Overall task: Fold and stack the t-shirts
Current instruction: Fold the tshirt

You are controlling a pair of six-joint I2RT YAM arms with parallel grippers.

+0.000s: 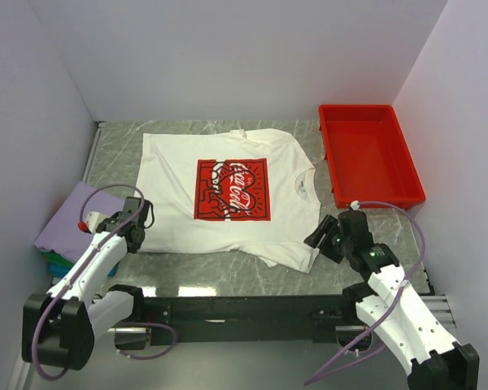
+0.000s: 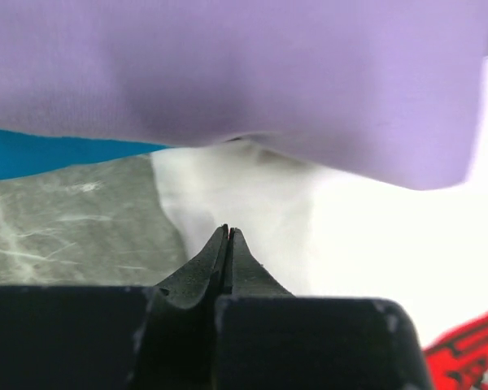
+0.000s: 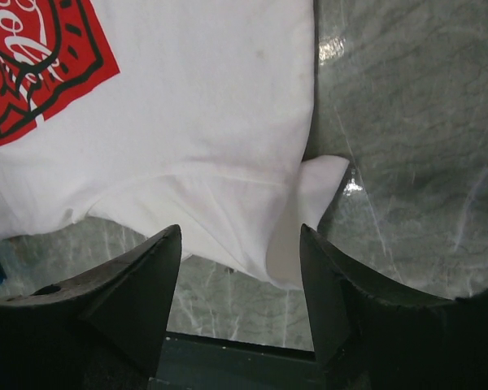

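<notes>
You'll see a red tray (image 1: 366,158) at the far right of your grey marbled table (image 1: 203,275) (pale walls all round).

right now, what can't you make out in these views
Top view: the lavender shirt covers the folded shirts beneath; their number is hidden.
Left wrist view: the left gripper is shut over the white shirt; its own fingers hide whether cloth is pinched.
Top view: the neck label print is too small to read.
</notes>
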